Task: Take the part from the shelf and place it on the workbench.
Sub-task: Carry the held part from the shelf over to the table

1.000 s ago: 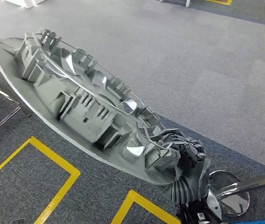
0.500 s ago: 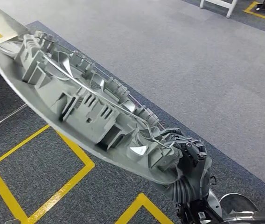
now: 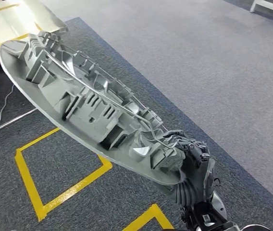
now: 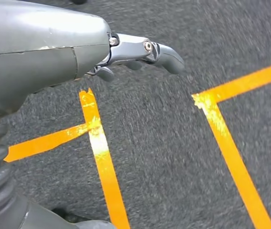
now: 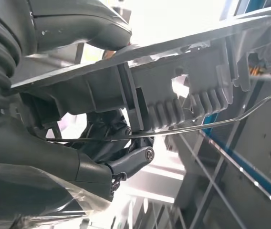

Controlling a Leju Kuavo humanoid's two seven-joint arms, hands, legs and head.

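Head view: your right hand [image 3: 189, 166] grips near end of long grey moulded plastic part [image 3: 88, 110], ribbed side up, thin metal rod [image 3: 102, 98] running along it. Part juts out tilted over dark carpet [image 3: 91, 192] with yellow tape lines [image 3: 55, 197], far tip near pale workbench corner [image 3: 15, 24].

Left wrist view: your left hand [image 4: 90, 52] holds nothing, fingers [image 4: 155, 50] stretched out, together, above taped carpet.

Right wrist view: thumb [image 5: 87, 24] presses on part's flat face, dark fingers [image 5: 127, 160] curl under ribbed side; part pinched between.

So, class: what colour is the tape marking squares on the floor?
Yellow, laid on dark grey carpet. The tape shows best in the head view.
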